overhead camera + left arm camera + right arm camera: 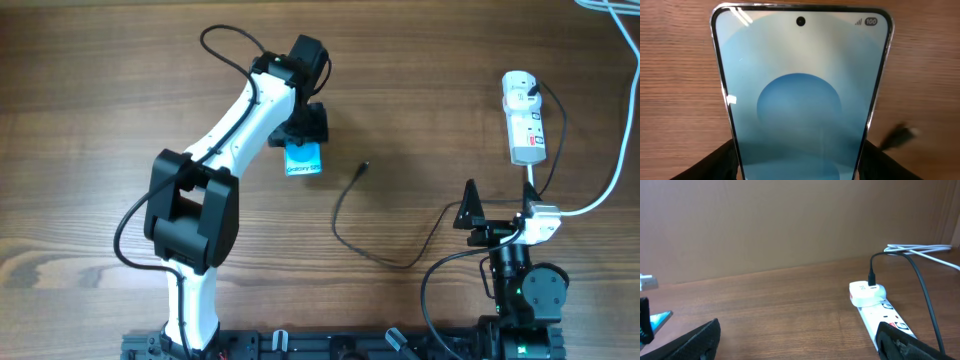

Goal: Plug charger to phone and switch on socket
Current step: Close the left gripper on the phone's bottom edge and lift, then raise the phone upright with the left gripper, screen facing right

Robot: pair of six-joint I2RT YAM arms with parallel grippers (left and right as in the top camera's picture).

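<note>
While left fingers (710, 162) grip it, the phone (303, 161) reads "Galaxy S25".

Phone (800, 100), upper right of screen: signal-bars sign, then the figure "100" in a dark pill.
Same phone (303, 160), overhead view: "Galaxy S25" in small dark lettering across the screen.
Socket (524, 120): red and dark label marks, too small to read.

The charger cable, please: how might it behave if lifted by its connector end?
Probably floppy: the charger cable lies in loose curves, so it should droop and trail. Likely light, being thin. Its small connector may twist when gripped.
</note>
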